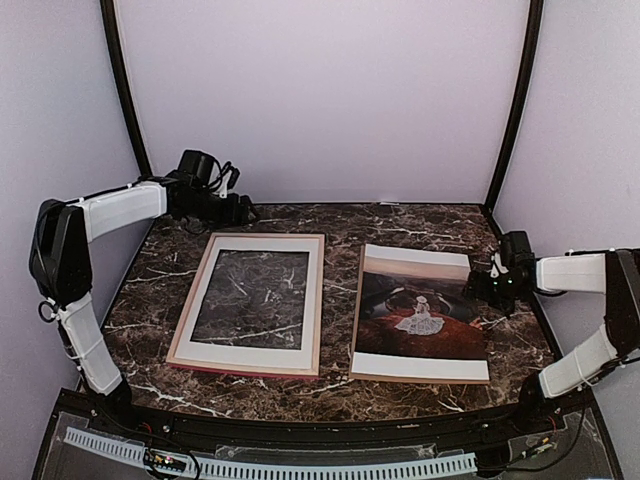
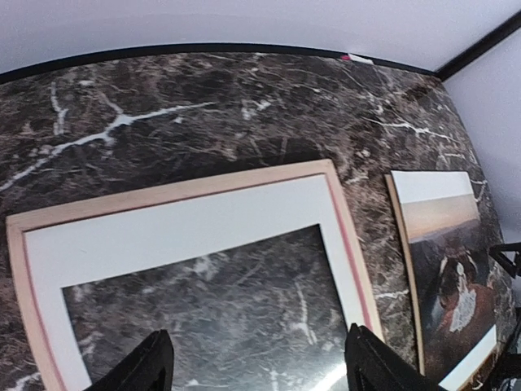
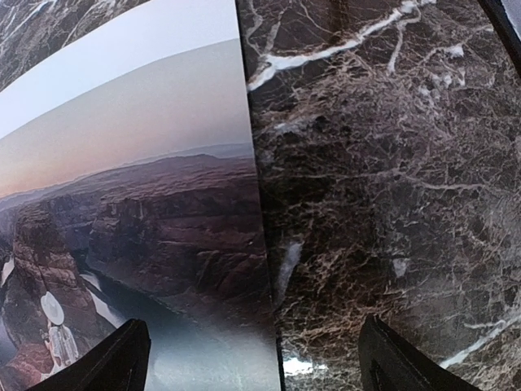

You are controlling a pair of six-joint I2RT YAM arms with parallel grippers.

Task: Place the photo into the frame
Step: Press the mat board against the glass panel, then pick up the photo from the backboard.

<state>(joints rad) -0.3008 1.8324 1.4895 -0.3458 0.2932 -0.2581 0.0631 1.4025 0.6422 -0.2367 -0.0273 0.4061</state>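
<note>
Marble tabletop [image 1: 341,232], photo [image 3: 146,204] edge below spread right jaws

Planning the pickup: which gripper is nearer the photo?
Right. The right gripper hovers at the photo's right edge; the left gripper is beyond the frame's far edge.

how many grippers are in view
2. The left gripper is at the back left, just beyond the frame's far edge. The right gripper is at the photo's right edge. Both are open and empty; none seems hidden.
</note>
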